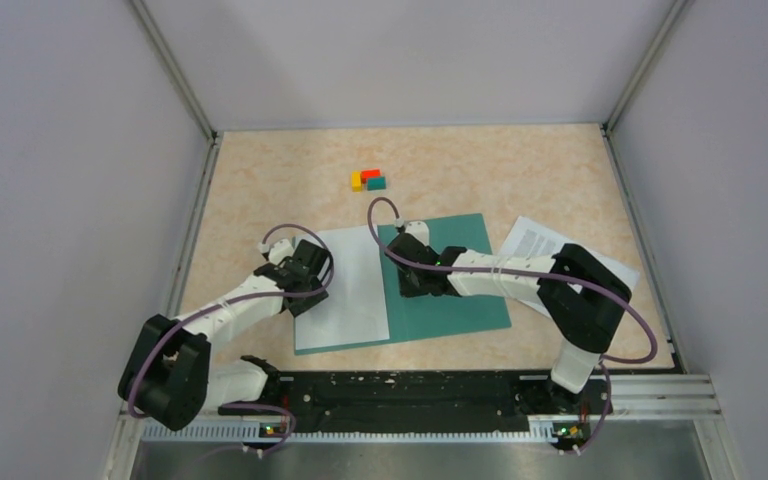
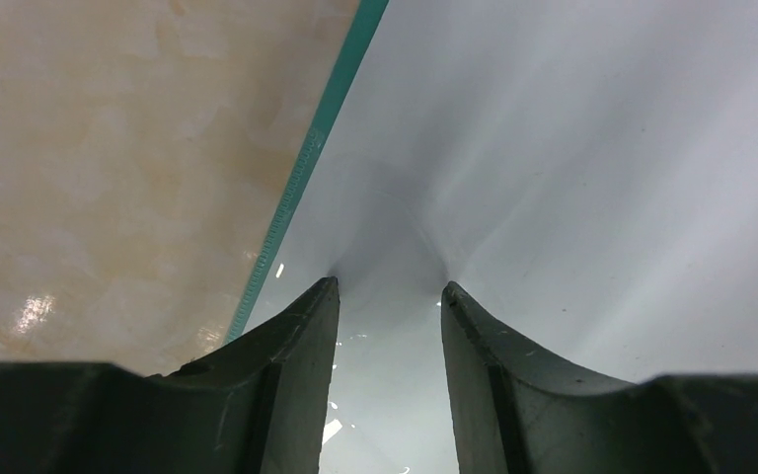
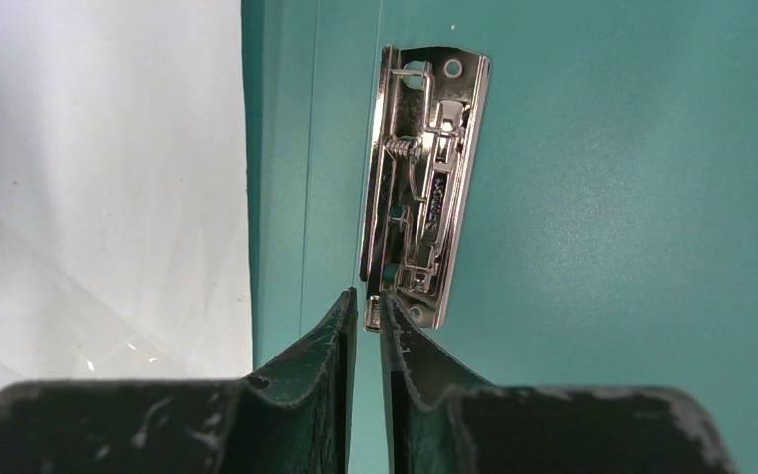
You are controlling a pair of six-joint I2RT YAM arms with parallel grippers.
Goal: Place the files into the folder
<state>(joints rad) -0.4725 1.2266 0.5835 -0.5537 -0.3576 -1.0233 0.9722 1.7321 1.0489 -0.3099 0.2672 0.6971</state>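
The teal folder (image 1: 455, 285) lies open in the middle of the table, its metal clip (image 3: 424, 188) running along the inner spine. A glossy white sheet (image 1: 345, 290) covers the folder's left half, and a thin teal edge (image 2: 306, 168) shows beside it. My left gripper (image 2: 390, 288) is open, and both fingertips (image 2: 328, 291) press down on this sheet near its left edge. My right gripper (image 3: 369, 301) is nearly closed, with the near end of the clip between its tips. Another file with printed text (image 1: 545, 245) lies to the right of the folder, partly under my right arm.
Small yellow, red and teal blocks (image 1: 369, 180) sit at the back centre of the beige table (image 1: 260, 190). Grey walls close in the left, right and far sides. A black rail (image 1: 410, 395) carrying the arm bases runs along the near edge.
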